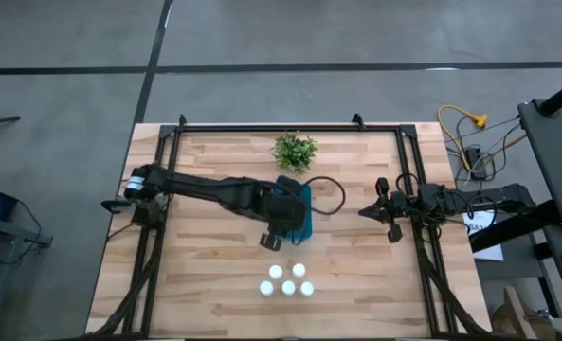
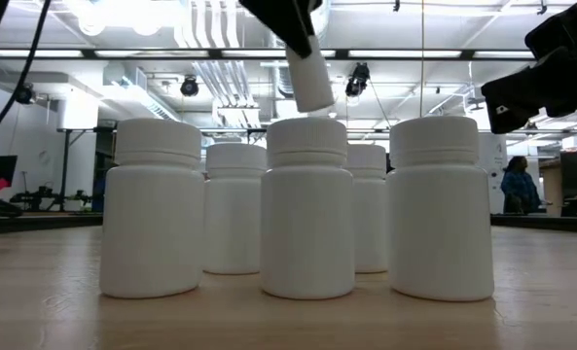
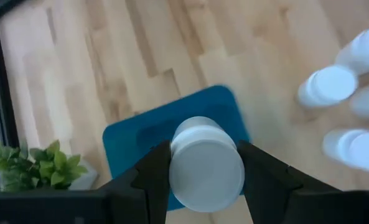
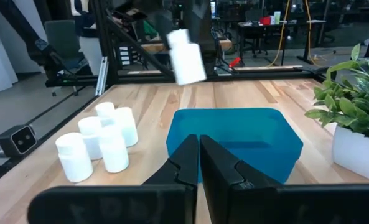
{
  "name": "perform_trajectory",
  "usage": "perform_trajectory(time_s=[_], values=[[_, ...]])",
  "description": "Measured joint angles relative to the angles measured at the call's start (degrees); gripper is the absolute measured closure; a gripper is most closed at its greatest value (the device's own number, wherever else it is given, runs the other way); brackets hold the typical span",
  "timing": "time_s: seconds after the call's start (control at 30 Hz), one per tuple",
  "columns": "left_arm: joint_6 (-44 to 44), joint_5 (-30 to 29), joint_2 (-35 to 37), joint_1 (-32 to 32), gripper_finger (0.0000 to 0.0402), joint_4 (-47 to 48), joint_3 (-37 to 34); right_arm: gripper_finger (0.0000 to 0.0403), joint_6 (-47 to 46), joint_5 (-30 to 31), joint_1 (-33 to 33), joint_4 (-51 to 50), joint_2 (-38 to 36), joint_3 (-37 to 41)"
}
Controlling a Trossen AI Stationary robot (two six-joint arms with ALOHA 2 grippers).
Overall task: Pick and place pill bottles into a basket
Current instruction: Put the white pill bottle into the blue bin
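My left gripper [image 1: 272,239] is shut on one white pill bottle [image 3: 206,165] and hangs above the near left corner of the teal-blue basket [image 1: 302,216]. The low view shows that bottle [image 2: 312,81] high above the others, tilted. Several more pill bottles [image 1: 287,280] stand upright in a cluster on the table, on the near side of the basket. My right gripper [image 4: 200,149] waits shut at the table's right side, pointing level toward the basket [image 4: 234,140]. My left gripper pinches the pill bottle by two opposite sides of its round wall [image 3: 175,163], one finger [image 3: 154,171] on each side. The fingers slant down from the table's left. The bottle [image 4: 185,56] hangs tilted below them, lifted clear of table and basket.
A small green plant [image 1: 295,150] in a white pot stands just beyond the basket's far side. Black frame rails [image 1: 167,189] run along the table's left, right and far edges. Bare wood lies left of the bottle cluster and of the basket.
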State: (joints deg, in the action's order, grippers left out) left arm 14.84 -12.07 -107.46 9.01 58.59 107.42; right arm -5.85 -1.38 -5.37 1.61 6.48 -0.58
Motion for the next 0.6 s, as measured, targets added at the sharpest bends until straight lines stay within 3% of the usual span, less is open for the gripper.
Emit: perform_trajectory(time_s=[0.27, 0.6], values=[[2.2, 4.2, -1.1, -6.3, 0.0259, 1.1, -1.6, 0.0394, -0.2, 0.0, 0.0, -0.1, 0.1, 0.0], [4.0, 7.5, -4.4, -9.9, 0.0259, 0.9, -2.8, 0.0394, -0.2, 0.0, 0.0, -0.2, 0.1, 0.0]])
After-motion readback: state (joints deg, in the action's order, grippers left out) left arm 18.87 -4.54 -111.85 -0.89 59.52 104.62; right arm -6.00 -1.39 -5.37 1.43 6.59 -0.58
